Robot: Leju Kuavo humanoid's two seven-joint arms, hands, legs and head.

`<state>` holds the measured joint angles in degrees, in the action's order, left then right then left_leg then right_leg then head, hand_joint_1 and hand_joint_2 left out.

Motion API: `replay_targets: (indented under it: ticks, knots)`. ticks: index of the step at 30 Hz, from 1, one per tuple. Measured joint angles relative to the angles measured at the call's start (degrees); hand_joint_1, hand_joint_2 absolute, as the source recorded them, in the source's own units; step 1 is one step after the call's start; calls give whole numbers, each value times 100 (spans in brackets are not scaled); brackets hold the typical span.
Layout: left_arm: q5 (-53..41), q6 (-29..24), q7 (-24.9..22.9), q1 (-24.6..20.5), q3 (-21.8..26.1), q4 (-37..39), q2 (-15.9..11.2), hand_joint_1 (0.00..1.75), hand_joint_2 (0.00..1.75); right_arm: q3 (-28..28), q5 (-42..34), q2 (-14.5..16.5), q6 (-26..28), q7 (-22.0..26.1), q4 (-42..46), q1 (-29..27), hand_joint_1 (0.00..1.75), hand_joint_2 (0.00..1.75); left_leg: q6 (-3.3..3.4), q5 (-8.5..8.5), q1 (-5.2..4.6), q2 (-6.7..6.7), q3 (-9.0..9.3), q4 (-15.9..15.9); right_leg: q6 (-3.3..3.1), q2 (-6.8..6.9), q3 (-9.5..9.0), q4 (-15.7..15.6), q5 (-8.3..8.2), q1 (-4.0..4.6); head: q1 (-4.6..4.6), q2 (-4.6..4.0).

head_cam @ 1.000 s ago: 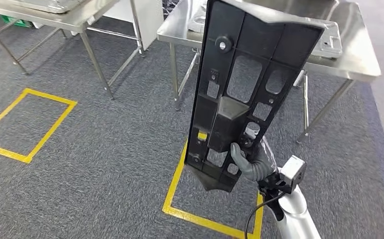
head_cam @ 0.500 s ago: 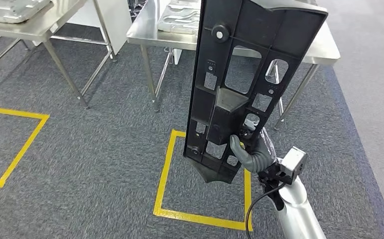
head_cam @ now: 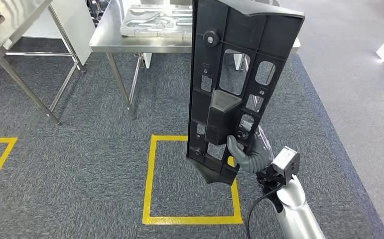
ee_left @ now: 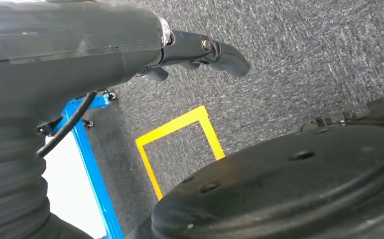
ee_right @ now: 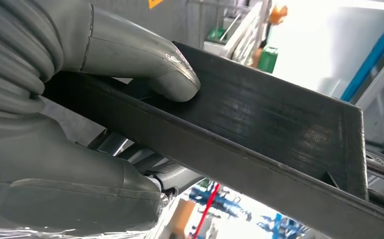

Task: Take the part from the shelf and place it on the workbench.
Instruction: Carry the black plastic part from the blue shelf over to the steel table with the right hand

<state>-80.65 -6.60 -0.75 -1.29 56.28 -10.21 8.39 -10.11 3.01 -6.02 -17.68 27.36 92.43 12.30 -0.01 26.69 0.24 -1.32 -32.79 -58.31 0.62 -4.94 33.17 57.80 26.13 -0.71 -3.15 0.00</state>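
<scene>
From the head view, our right hand (head_cam: pixel 249 155) grasps the black part (head_cam: pixel 234 84) near its lower end, holding it upright, likely to carry it clear toward the far counter (head_cam: pixel 145 42). The part is a long ribbed panel with cutouts. At the left wrist, our left hand (ee_left: pixel 199 50) hangs with fingers open, holding nothing. At the right wrist, the thumb presses the part's edge.

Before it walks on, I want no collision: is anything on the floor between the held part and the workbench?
Nothing visible: the right hand holds the black part upright, and only carpet with a yellow floor square lies before the workbench. The part hides some floor behind it.
</scene>
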Motion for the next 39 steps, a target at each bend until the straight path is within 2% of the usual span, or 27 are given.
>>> replay_targets:
  ticks: [2,4,6,7,8,9,10,12,13,14,16,18,19,20,22,23,24,25,26,27,29,30,33,34,36,38,39]
  knots:
    - [9,-11,1,0,0,0,13,0,175,-12,30,-9,7,-31,-2,10,175,175,89,-29,-7,8,-7,23,71,9,16,1,5,-7,0,0]
    - [16,-27,0,6,1,0,27,0,175,-32,51,-21,4,-60,-5,40,175,175,171,-57,8,34,0,59,126,174,101,206,148,-5,1,0]
    - [19,-40,-1,14,3,0,36,0,175,-50,59,-27,4,-72,-11,81,175,175,220,-65,7,69,-5,74,162,376,405,857,497,-5,1,0]
    - [20,-44,-1,16,4,0,38,0,175,-58,60,-29,4,-73,-19,94,175,175,227,-64,1,83,-11,73,174,418,599,1249,667,-9,1,0]
    - [21,-45,-1,18,5,0,39,0,175,-63,61,-31,4,-75,-29,98,175,175,230,-64,-7,97,-14,72,181,438,751,1556,765,-12,1,0]
    - [22,-44,0,21,7,0,40,0,175,-67,62,-32,4,-78,-40,98,175,175,231,-62,-13,107,-14,71,178,445,816,1678,760,-12,1,0]
    - [26,-34,1,22,8,0,43,0,175,-69,66,-36,7,-84,-48,98,175,175,229,-61,-18,115,-9,70,167,450,760,1557,641,-9,1,0]
    - [32,1,-2,24,8,0,54,0,175,-75,78,-45,15,-94,-52,99,175,175,219,-54,-28,122,10,69,113,480,380,801,252,7,1,0]
    - [36,24,-8,26,9,0,61,0,175,-78,85,-52,20,-97,-51,99,175,175,206,-47,-41,123,15,63,81,503,186,407,109,28,1,0]
    - [43,39,-15,28,11,0,67,0,175,-85,90,-56,22,-99,-49,96,175,175,186,-42,-51,123,14,58,50,519,60,141,31,47,1,0]
    - [77,57,-28,32,33,0,74,0,175,-111,101,-63,22,-103,-46,75,175,175,131,-36,-66,129,10,60,4,516,9,-9,18,81,1,0]
    - [113,54,-30,38,75,0,73,0,175,-146,109,-70,18,-106,-44,54,175,175,66,-8,-73,137,10,48,-56,492,-4,-50,-9,54,1,0]
    - [127,46,-31,40,95,0,73,0,175,-163,110,-73,15,-104,-43,56,175,175,35,67,-75,133,-29,-48,-88,487,-17,-75,-25,35,1,0]
    - [142,38,-33,38,113,-1,72,0,175,-181,107,-73,13,-102,-41,63,175,175,6,203,-73,125,-127,-266,-114,484,-28,-97,-39,15,1,0]
    - [167,25,-37,29,140,-1,72,0,175,-209,101,-73,6,-98,-48,78,175,175,-38,568,-59,110,-475,-1002,-141,480,-30,-102,-44,14,1,0]
    - [171,23,-38,20,149,-1,72,0,175,-216,98,-73,4,-97,-60,80,175,175,-52,700,-56,108,-657,-1372,-146,475,-28,-96,-43,17,1,0]
    - [171,22,-39,14,154,0,73,0,175,-221,97,-73,2,-96,-76,80,175,175,-62,737,-55,108,-773,-1595,-148,468,-30,-91,-38,19,1,0]
    - [167,22,-40,9,155,0,74,0,175,-226,93,-73,3,-95,-91,80,175,175,-67,658,-51,108,-782,-1589,-146,458,-33,-82,-32,19,1,0]
    - [163,22,-45,7,155,-1,75,0,175,-230,89,-74,4,-91,-103,80,175,175,-67,483,-46,108,-682,-1357,-139,442,-38,-71,-23,17,1,0]
    - [159,21,-54,13,155,-1,76,0,175,-233,84,-74,6,-86,-108,80,175,175,-64,258,-37,105,-489,-943,-124,424,-46,-56,-10,15,1,0]
    - [154,20,-75,25,155,-1,81,0,175,-236,74,-78,11,-78,-109,80,175,175,-18,-15,-33,87,-136,-210,-77,392,-40,-16,18,31,1,0]
    - [152,20,-81,30,155,0,85,0,175,-237,71,-82,14,-72,-107,77,175,175,19,-53,-38,78,-57,-38,-50,382,-30,-2,26,39,1,0]
    - [144,22,-84,31,155,-1,102,0,175,-238,69,-99,23,-49,-97,55,175,175,139,-63,-48,74,-50,24,39,372,-15,9,36,39,1,0]
    - [142,22,-85,31,155,-2,109,0,175,-239,69,-105,27,-39,-94,49,175,175,174,-74,-40,79,-45,40,70,384,5,72,86,35,1,0]
    - [137,22,-85,33,155,-2,118,0,175,-239,69,-113,34,-15,-86,40,175,175,229,-89,-22,95,-42,65,125,416,203,521,360,24,1,0]
    - [127,21,-80,35,155,-2,118,0,175,-239,69,-115,39,5,-80,14,175,175,253,-86,-32,103,-55,63,162,436,584,1309,729,15,1,0]
    - [119,21,-75,36,155,-2,118,0,175,-240,72,-115,42,9,-80,-7,175,175,257,-83,-39,104,-58,62,168,438,727,1595,814,11,1,0]
